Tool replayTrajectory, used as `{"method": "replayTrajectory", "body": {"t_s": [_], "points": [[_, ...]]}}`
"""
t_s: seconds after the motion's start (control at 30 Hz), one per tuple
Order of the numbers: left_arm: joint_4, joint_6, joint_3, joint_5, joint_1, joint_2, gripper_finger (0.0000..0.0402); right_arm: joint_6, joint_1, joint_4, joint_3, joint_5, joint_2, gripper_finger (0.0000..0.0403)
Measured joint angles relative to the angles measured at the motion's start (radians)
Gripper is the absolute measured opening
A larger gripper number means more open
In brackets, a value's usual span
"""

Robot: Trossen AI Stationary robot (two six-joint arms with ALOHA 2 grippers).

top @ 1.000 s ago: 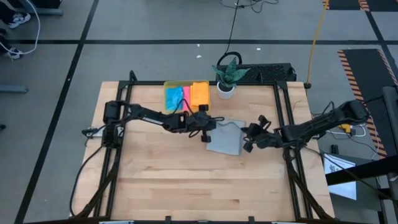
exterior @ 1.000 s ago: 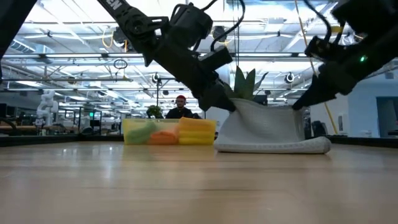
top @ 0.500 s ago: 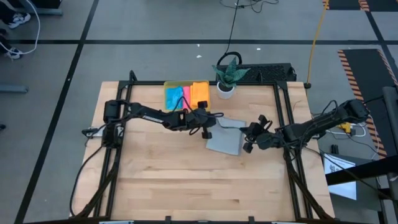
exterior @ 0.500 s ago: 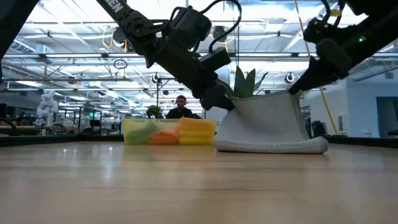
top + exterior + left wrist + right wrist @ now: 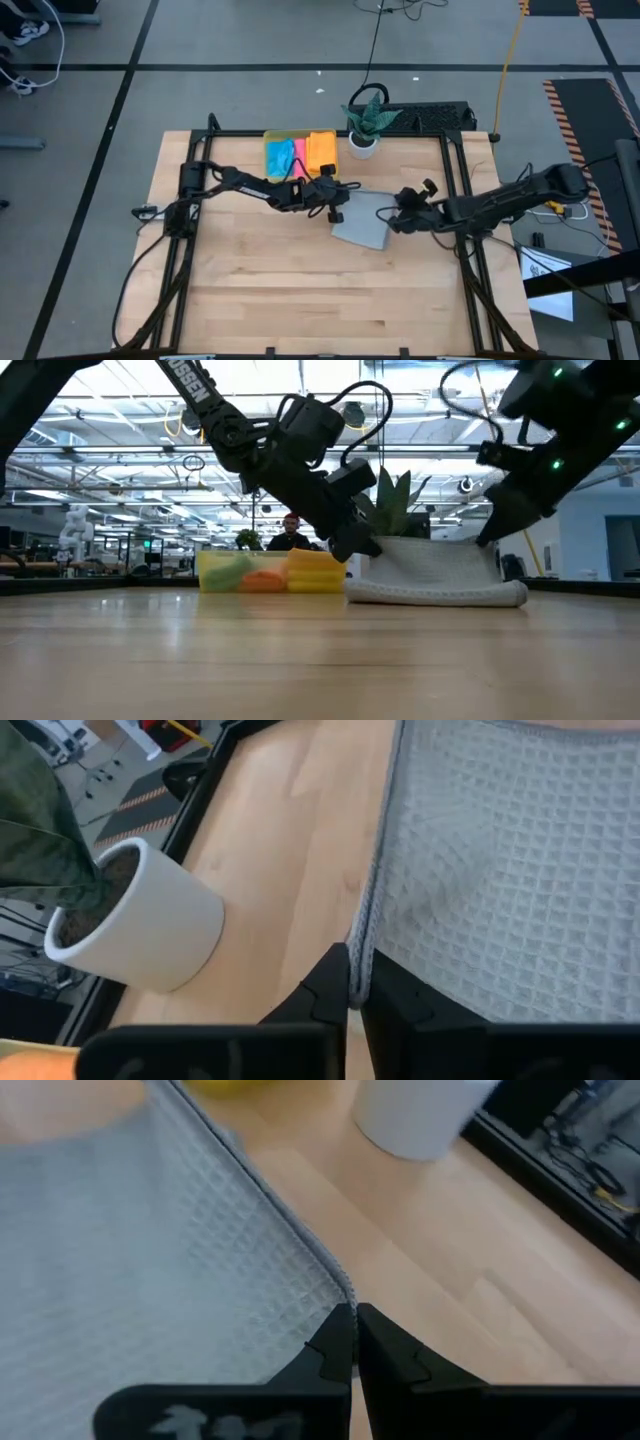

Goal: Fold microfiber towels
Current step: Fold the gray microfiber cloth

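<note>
A light grey waffle-weave towel [image 5: 362,224] lies folded right of the table's middle. Its lower layer [image 5: 436,596] rests on the wood and its upper layer [image 5: 430,560] is held up well above it. My left gripper [image 5: 340,206] [image 5: 355,988] is shut on the raised edge's left end, and my right gripper [image 5: 392,218] [image 5: 352,1330] is shut on its right end. Folded blue, pink and orange towels lie in a yellow tray [image 5: 270,136] at the far edge. My left gripper pinches the grey towel's hemmed edge [image 5: 360,956] between its two fingertips, slanting down from the table's left. The upper layer sags from the fingers toward the fold on the table. My right gripper pinches the towel's corner [image 5: 343,1294] at its fingertips, slanting down from the table's right. The cloth spreads away from the fingers, sloping down toward the lower layer.
A potted plant in a white pot [image 5: 363,143] [image 5: 140,920] stands just beyond the towel, close to my left gripper. The black frame rails [image 5: 455,190] run along the table's sides. Bare wood [image 5: 300,290] fills the near half.
Both grippers have stayed about as high above the table with the grey towel's raised edge. The upper layer is still held well above the lower one; the fold on the table has stayed.
</note>
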Motion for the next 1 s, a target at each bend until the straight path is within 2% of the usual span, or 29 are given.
{"method": "replayTrajectory", "body": {"t_s": [0.23, 0.33, 0.4, 0.53, 0.73, 0.83, 1.0], "points": [[0.008, 0.000, 0.000, 0.000, 0.003, 0.000, 0.0006, -0.035, -0.080, 0.047, 0.000, -0.011, 0.098, 0.0000], [0.008, -0.005, 0.000, 0.000, 0.003, 0.000, 0.0015, -0.062, -0.100, 0.077, 0.000, -0.026, 0.122, 0.0001], [0.002, -0.005, 0.000, 0.000, 0.003, 0.000, 0.0040, -0.063, -0.113, 0.078, 0.000, -0.026, 0.134, 0.0003], [0.000, -0.009, 0.000, 0.000, 0.006, 0.000, 0.0114, -0.054, -0.136, 0.083, -0.007, -0.037, 0.152, 0.0015], [-0.020, -0.117, 0.000, 0.000, 0.016, 0.000, 0.0220, -0.045, -0.156, 0.078, -0.041, -0.047, 0.143, 0.0055], [-0.024, -0.137, 0.000, 0.034, 0.004, 0.000, 0.0248, -0.082, -0.156, 0.079, -0.042, -0.044, 0.097, 0.0086], [-0.049, -0.128, 0.000, 0.187, -0.045, 0.000, 0.0255, -0.151, -0.127, 0.090, -0.042, -0.068, -0.033, 0.0136]]}}
